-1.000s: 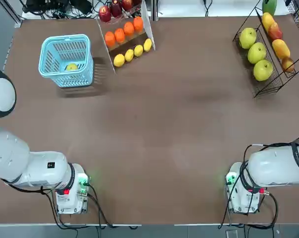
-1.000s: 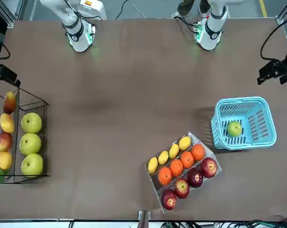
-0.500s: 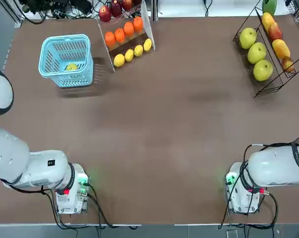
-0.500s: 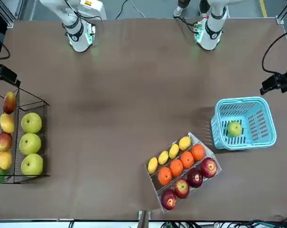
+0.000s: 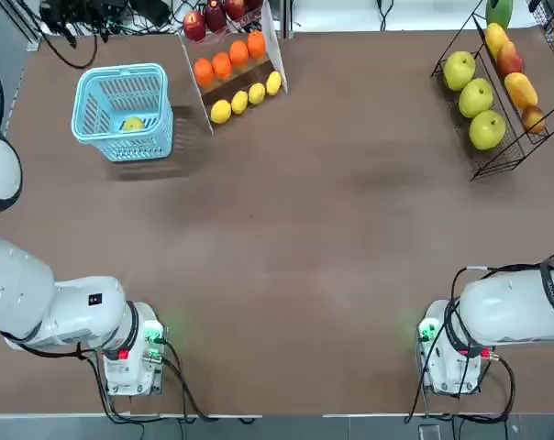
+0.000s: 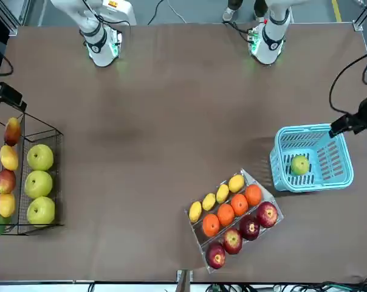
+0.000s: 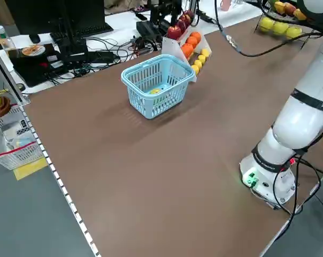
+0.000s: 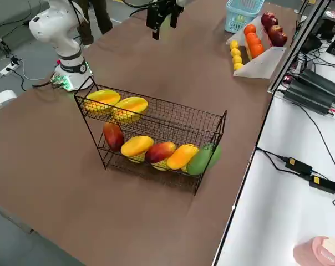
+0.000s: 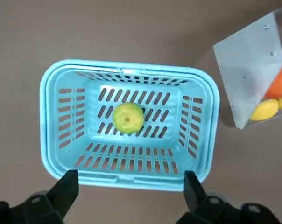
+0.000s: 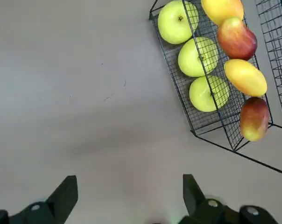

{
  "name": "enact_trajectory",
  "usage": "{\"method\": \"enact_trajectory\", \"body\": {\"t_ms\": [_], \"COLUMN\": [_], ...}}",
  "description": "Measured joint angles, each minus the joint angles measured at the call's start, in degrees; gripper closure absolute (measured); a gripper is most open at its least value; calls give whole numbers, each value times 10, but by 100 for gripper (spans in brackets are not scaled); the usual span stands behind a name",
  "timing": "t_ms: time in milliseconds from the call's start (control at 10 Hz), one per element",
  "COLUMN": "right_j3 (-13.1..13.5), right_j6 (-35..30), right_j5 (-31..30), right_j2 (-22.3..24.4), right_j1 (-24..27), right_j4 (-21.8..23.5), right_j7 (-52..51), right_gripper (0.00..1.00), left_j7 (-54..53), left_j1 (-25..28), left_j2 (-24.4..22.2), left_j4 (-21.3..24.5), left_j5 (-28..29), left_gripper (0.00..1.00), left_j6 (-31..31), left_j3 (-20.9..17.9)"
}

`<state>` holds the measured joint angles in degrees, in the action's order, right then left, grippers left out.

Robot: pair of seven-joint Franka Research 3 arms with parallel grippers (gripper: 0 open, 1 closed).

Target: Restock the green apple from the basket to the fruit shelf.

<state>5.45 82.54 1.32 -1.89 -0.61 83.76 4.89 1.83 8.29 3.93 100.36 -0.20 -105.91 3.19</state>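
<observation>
The green apple (image 5: 133, 124) (image 9: 128, 118) lies alone on the floor of the light blue basket (image 5: 121, 71) (image 9: 131, 65) at the table's far left. My left gripper (image 9: 130, 181) (image 6: 346, 123) hangs above the basket's near rim, open, with nothing between its fingers. The fruit shelf (image 5: 497, 165) (image 10: 197, 126), a black wire rack, stands at the far right, with three yellow-green fruits in its front row. My right gripper (image 10: 129, 191) (image 8: 162, 16) hovers over bare table short of the rack, open with nothing in it.
A clear tiered stand (image 5: 231, 69) of red apples, oranges and lemons stands just right of the basket. Both arm bases (image 5: 130, 353) (image 5: 451, 353) sit at the near edge. Cables and monitors lie beyond the far edge.
My left gripper has moved toward the basket and now hangs at its rim. The apple, basket and right arm have not moved.
</observation>
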Motion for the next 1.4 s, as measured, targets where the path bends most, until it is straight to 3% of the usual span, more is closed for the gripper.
{"method": "enact_trajectory", "body": {"t_ms": [800,1400], "right_j3": [0,0], "right_j6": [-2,-1], "right_j5": [0,0], "right_j2": [0,0], "right_j1": [0,0], "right_j4": [0,0], "right_j7": [0,0], "right_gripper": [0,0], "left_j7": [0,3], "left_j1": [15,15], "left_j2": [56,118], "left_j4": [94,100], "left_j5": [18,18], "left_gripper": [1,5], "left_j6": [-143,-191], "left_j3": [1,1]}}
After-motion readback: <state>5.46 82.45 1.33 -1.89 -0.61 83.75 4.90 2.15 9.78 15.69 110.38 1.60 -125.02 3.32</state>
